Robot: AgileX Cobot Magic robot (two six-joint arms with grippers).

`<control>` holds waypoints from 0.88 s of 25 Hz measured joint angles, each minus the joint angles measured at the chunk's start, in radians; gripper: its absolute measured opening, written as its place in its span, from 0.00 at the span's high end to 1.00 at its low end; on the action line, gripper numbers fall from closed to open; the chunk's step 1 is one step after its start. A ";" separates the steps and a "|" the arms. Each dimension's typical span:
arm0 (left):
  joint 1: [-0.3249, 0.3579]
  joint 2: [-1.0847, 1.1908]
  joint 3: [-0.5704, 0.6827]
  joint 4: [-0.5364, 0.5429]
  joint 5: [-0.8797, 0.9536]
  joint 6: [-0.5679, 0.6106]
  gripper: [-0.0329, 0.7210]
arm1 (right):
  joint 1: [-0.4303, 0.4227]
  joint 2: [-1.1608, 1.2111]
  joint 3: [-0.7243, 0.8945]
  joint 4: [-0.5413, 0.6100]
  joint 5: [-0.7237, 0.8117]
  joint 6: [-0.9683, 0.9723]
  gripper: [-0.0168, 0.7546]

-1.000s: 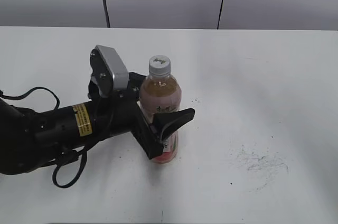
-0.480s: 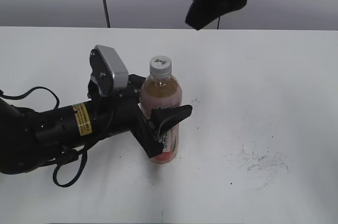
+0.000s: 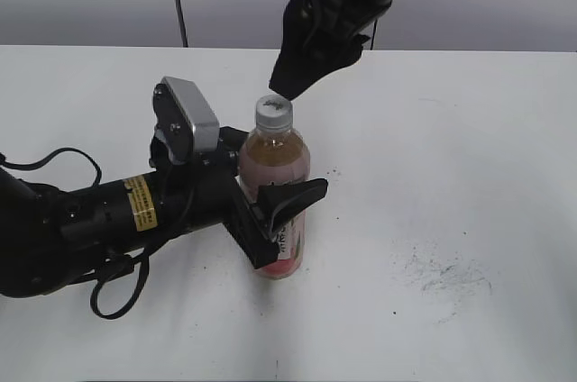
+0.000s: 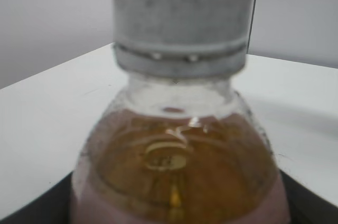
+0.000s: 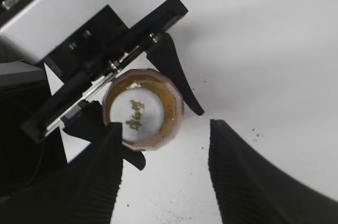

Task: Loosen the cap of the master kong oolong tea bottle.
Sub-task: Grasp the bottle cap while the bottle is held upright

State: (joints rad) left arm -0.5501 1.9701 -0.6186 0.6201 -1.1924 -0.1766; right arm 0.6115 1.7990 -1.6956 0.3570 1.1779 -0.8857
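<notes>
The master kong oolong tea bottle [image 3: 274, 179] stands upright on the white table, amber tea inside, pink label low down. Its grey-white ribbed cap [image 3: 273, 111] is on top. My left gripper [image 3: 270, 211] is shut on the bottle's body from the left. In the left wrist view the cap [image 4: 180, 20] and the bottle's shoulder [image 4: 177, 166] fill the frame. My right gripper [image 3: 290, 76] hangs open just above and behind the cap. In the right wrist view its ribbed fingers [image 5: 240, 174] point down, with the cap [image 5: 136, 114] seen from above near the left finger.
The white table [image 3: 451, 157] has a patch of dark scuff marks [image 3: 446, 276] at the right front. A black cable loop [image 3: 113, 292] hangs from my left arm near the front edge. Grey wall panels stand behind the table.
My right gripper has come down from the top right of the exterior view to just above the cap. The left gripper and the bottle have stayed still.
</notes>
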 joint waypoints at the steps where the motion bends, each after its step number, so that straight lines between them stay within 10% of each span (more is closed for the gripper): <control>1: 0.000 0.000 0.000 -0.002 0.000 0.000 0.37 | 0.000 0.002 0.000 0.007 0.002 0.005 0.46; 22: 0.000 0.000 0.000 -0.009 0.000 -0.002 0.37 | 0.043 0.068 0.000 0.004 0.032 0.077 0.43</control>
State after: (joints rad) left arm -0.5501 1.9701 -0.6186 0.6112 -1.1922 -0.1788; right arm 0.6549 1.8669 -1.6956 0.3608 1.2102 -0.8087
